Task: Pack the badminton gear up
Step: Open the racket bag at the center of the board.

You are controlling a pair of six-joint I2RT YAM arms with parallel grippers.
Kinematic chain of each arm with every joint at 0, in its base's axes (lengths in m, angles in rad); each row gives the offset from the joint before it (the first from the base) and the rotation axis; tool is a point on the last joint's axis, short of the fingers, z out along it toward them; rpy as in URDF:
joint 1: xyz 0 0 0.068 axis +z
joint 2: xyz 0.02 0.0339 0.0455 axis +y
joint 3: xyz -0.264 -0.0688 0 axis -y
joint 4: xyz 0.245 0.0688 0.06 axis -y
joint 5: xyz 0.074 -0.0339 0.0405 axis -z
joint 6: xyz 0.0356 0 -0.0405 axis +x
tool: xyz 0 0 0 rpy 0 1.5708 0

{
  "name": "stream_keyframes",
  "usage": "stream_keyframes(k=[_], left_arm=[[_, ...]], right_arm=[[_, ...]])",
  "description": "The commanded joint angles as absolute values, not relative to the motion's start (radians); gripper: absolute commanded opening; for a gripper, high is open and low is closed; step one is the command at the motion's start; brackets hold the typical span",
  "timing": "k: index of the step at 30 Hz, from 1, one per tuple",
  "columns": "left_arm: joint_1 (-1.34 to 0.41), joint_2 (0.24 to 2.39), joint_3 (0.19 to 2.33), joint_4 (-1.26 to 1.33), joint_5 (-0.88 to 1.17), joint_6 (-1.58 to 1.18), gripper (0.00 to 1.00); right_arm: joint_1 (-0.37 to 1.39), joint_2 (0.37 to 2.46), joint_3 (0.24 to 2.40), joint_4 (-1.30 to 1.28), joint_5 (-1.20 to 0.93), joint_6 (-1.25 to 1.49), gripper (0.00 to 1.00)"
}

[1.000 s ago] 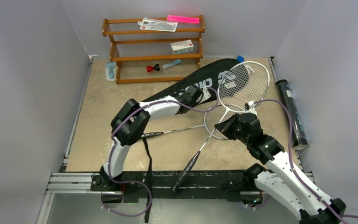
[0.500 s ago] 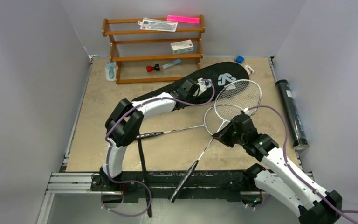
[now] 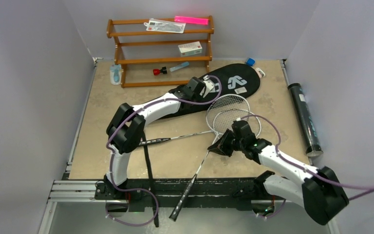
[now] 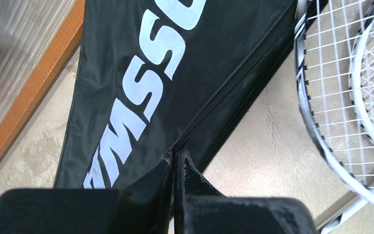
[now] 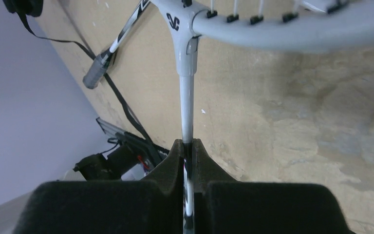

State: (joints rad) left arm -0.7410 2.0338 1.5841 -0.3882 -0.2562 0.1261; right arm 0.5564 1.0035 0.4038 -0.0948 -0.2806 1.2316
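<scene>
Right claw (image 5: 189, 146) pinches the silver racket's (image 5: 187, 97) thin shaft; left claw (image 4: 175, 158) seemingly nips the black bag (image 4: 141, 73).

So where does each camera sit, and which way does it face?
Top external: above and behind, facing down at the table; both arms show.
Left wrist: on that arm, looking past the left claw, shut on the black bag.
Right wrist: on that arm, looking along the right claw, shut on a racket.
All show that racket.

The bag (image 4: 214, 63) runs off-frame; the racket (image 5: 292, 29) looks blurred at its rim.
</scene>
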Motion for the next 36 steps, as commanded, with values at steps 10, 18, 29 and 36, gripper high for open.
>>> stream_keyframes(k=[10,18,29,36], left_arm=[[-0.727,1.932,1.62,-0.376,-0.184,0.073,0.0],[-0.702,1.951,1.631,-0.377,-0.138,0.055,0.0],[-0.697,1.944,1.629,-0.374,-0.126,0.051,0.0],[-0.696,1.931,1.614,-0.357,-0.104,0.058,0.0]], right_arm=[[0.561,1.144,0.434,0.143,-0.436,1.245,0.0],[0.572,0.946,0.402,-0.015,-0.406,1.247,0.0],[0.591,0.866,0.316,-0.038,-0.44,1.256,0.0],[0.627,0.978,0.3,0.086,-0.465,1.265,0.0]])
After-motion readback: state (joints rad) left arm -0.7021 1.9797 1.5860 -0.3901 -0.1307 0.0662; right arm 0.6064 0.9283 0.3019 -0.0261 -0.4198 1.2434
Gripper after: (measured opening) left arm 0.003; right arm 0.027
